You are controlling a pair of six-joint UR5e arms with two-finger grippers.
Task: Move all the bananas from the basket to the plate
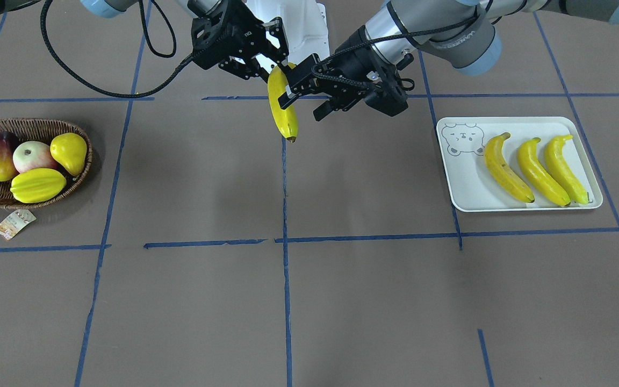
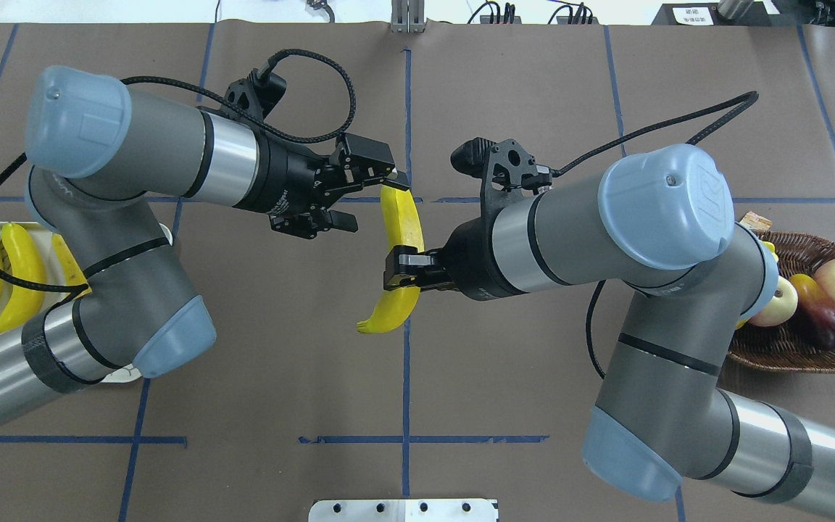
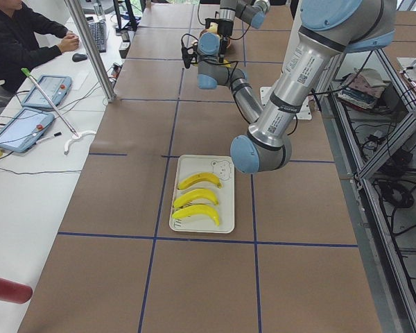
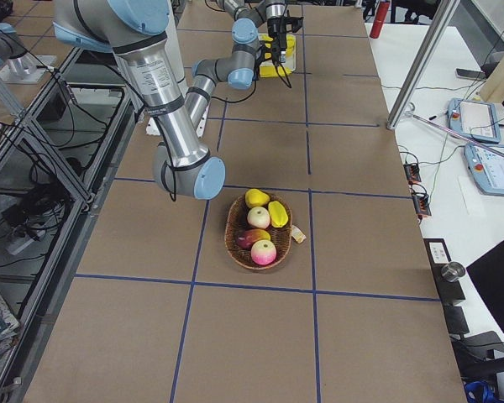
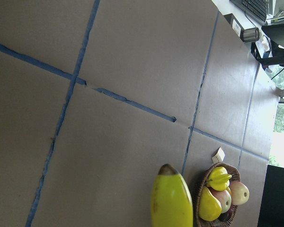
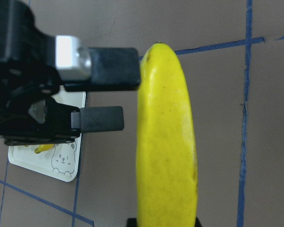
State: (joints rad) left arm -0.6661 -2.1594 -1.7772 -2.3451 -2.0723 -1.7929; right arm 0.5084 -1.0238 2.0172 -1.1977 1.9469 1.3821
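Observation:
One banana hangs in the air over the table's middle. My right gripper is shut on its upper end; the right wrist view shows it close up. My left gripper is open beside this banana, one finger touching it near its tip and the other apart. Three bananas lie side by side on the off-white bear plate. The wicker basket shows no banana. In the overhead view the banana spans between the left gripper and the right gripper.
The basket holds a yellow pear, a starfruit, two apples and a dark mango. Its paper tag lies on the table beside it. Blue tape lines cross the brown table. The white robot base stands behind the grippers.

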